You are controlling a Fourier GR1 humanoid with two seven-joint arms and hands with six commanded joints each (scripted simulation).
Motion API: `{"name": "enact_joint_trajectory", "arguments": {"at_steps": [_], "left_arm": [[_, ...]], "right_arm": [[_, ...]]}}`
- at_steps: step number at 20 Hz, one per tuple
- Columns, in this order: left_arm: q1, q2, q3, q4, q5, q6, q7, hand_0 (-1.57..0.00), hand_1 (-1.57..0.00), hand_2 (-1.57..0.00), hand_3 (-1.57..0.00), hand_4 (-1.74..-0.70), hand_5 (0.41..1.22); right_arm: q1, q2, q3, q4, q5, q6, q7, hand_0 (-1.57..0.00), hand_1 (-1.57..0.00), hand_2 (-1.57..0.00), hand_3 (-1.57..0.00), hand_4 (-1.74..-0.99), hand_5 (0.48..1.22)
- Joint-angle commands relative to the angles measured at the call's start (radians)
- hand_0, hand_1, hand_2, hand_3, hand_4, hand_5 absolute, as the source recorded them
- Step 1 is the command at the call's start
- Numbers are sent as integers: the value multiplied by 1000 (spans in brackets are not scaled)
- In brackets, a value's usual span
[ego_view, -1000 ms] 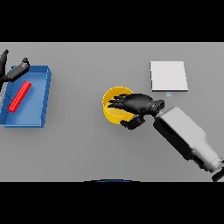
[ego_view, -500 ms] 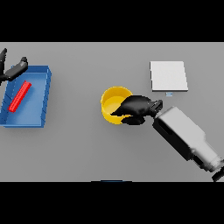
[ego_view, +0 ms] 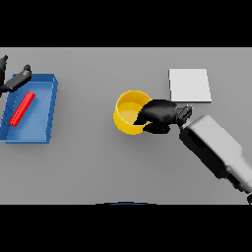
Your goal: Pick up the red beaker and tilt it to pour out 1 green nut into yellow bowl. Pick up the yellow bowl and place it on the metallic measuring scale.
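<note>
The yellow bowl (ego_view: 129, 112) stands at the middle of the grey table. My right hand (ego_view: 160, 114) is at its right rim, fingers curled over the rim and gripping it. The metallic measuring scale (ego_view: 190, 85) is a flat light square to the upper right of the bowl, a short way from my right hand. The red beaker (ego_view: 22, 108) lies on its side inside the blue tray (ego_view: 43, 129) at the left. My left hand (ego_view: 15, 80) is at the tray's upper left edge with fingers straight, holding nothing. No green nut is visible.
The blue tray's raised walls border the left side of the table (ego_view: 98, 172).
My right hand has drawn to the right across the bowl and closed on its right rim. The bowl has lifted or shifted slightly. The left hand has stayed put.
</note>
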Motion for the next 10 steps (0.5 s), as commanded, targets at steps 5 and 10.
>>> {"name": "enact_joint_trajectory", "arguments": {"at_steps": [5,10], "left_arm": [[-3,6,14,0,10,2,-7,1,1,1,1,-798,737],[-4,13,15,10,10,-12,-10,1,1,1,1,-794,748]], "right_arm": [[-51,-39,-23,1,-9,28,41,-1560,-1546,-1556,-1361,-1724,1218],[-85,-70,-54,19,-18,14,67,-1471,-1535,-1566,-1279,-1723,1220]]}}
